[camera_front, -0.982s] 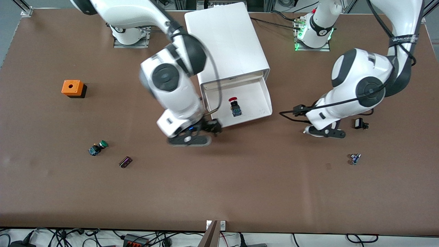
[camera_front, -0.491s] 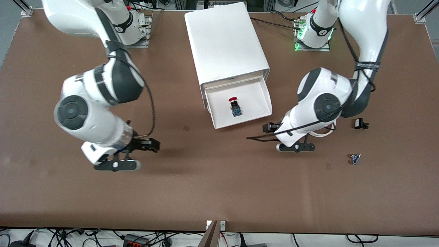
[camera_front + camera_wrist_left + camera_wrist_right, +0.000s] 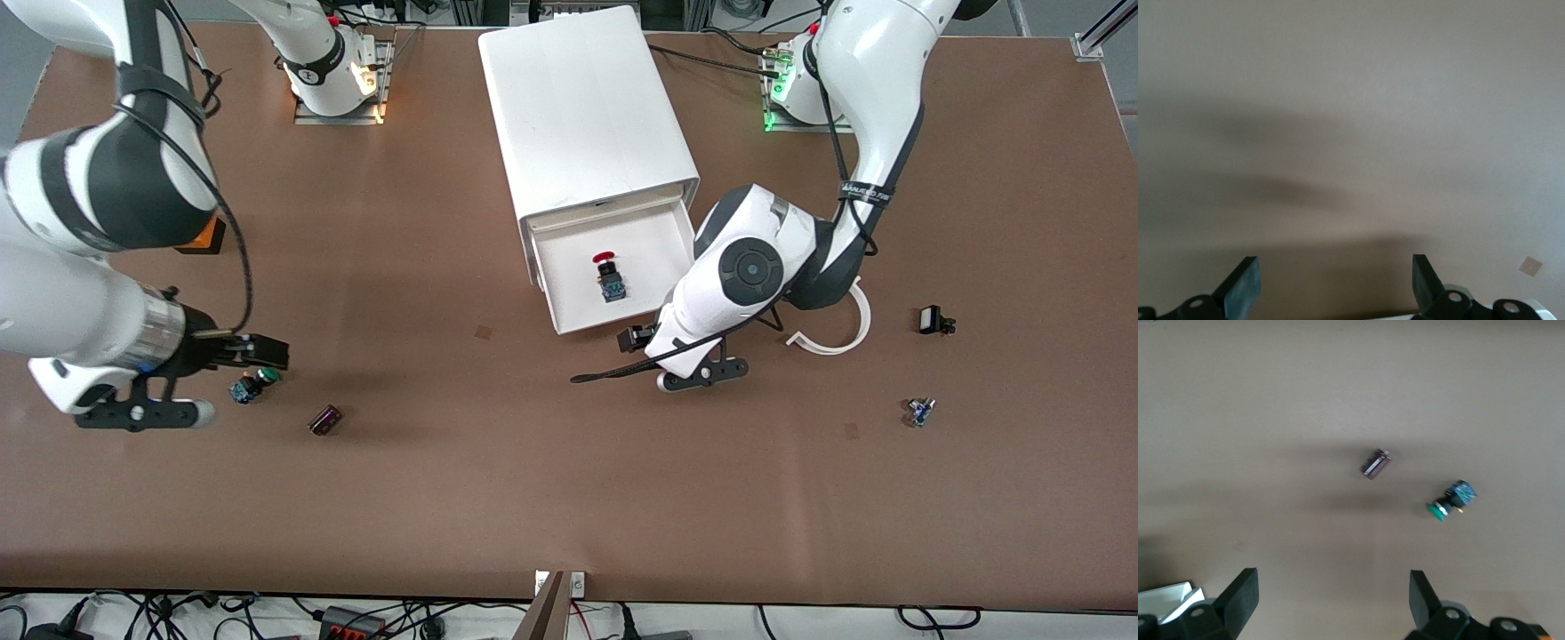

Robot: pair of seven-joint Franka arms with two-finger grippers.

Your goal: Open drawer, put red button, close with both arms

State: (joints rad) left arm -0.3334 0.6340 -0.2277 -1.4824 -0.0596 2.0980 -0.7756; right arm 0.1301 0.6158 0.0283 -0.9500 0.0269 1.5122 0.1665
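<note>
Red button (image 3: 606, 274) already in open drawer (image 3: 622, 313); left gripper (image 3: 647, 342) open just beside drawer's front, right gripper (image 3: 258, 353) open over tabletop (image 3: 533, 462); push squarely, evenly

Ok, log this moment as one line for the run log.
red button: in open drawer | left pincer: open, by drawer front | right pincer: open, over green button

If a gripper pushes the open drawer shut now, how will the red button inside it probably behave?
The red button lies on its side, loose on the smooth floor of the open drawer, so it may slide or roll a little when pushed. Its round cap suggests rolling in a curve. It looks small and probably light, so a gentle push seems safer.
</note>
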